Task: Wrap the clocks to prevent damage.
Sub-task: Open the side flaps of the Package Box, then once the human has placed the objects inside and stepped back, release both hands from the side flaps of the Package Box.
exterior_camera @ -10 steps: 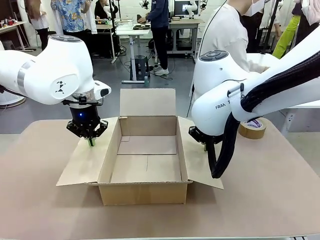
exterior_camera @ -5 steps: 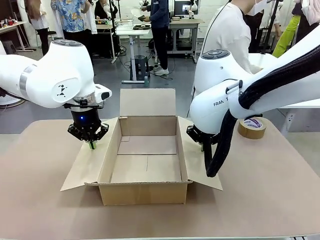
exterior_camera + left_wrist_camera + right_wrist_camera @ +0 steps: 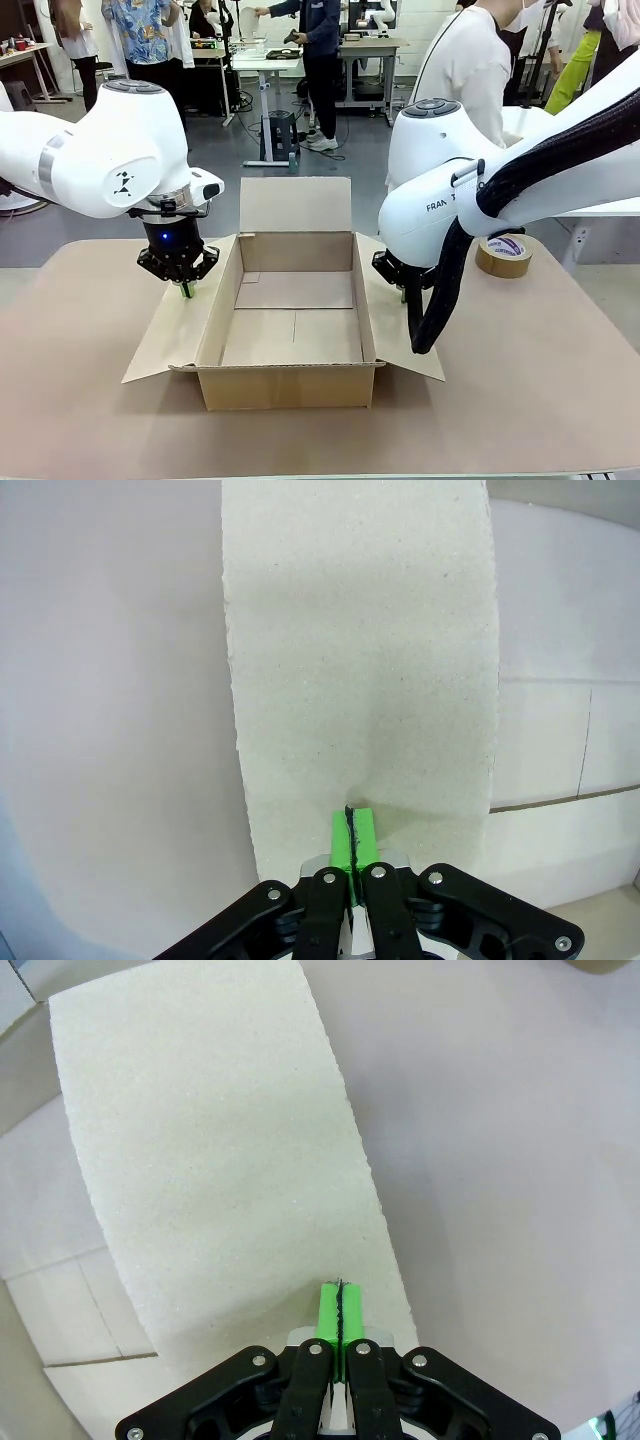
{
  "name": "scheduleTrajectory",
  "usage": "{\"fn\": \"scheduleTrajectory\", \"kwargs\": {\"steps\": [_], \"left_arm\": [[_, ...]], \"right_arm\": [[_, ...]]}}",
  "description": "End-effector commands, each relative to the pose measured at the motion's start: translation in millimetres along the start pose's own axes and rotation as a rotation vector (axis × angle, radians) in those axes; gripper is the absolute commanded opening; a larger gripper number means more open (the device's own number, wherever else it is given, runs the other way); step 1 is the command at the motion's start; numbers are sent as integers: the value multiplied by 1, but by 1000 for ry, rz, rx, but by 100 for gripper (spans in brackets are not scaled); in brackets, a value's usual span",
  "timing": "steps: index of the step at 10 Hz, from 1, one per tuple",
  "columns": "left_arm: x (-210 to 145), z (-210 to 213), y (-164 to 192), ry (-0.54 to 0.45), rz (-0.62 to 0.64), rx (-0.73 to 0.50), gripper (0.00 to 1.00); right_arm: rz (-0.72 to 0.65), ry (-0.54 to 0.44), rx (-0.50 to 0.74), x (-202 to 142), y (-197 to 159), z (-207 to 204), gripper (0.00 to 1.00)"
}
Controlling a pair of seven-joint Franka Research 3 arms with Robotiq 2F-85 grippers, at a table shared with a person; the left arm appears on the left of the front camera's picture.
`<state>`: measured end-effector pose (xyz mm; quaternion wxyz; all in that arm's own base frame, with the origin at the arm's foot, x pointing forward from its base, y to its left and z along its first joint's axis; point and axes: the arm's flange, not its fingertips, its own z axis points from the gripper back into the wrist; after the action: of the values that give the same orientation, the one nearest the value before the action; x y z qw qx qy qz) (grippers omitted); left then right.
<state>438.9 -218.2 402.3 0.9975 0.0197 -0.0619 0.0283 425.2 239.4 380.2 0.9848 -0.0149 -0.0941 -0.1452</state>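
The left claw (image 3: 182, 290) and right claw (image 3: 408, 296), both pinched shut and empty, rest on the 2 side flaps (image 3: 175, 335) of the open box (image 3: 290, 385). Box prep, I'd say; next, clocks need wrapping and laying inside it.

Looks like an open robotics lab: white-topped metal-legged desks (image 3: 262, 62), a dark flat monitor (image 3: 358, 18), standing people (image 3: 320, 60), bare grey floor (image 3: 340, 160).
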Motion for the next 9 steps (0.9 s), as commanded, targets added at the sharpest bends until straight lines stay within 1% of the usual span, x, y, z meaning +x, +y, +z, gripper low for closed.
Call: {"fn": "scheduleTrajectory", "kwargs": {"steps": [1,9], "left_arm": [[0,-1,1,7,-3,8,0],[0,-1,1,7,-3,8,0]], "right_arm": [[0,-2,-3,0,0,0,1],[0,-2,-3,0,0,0,1]]}}
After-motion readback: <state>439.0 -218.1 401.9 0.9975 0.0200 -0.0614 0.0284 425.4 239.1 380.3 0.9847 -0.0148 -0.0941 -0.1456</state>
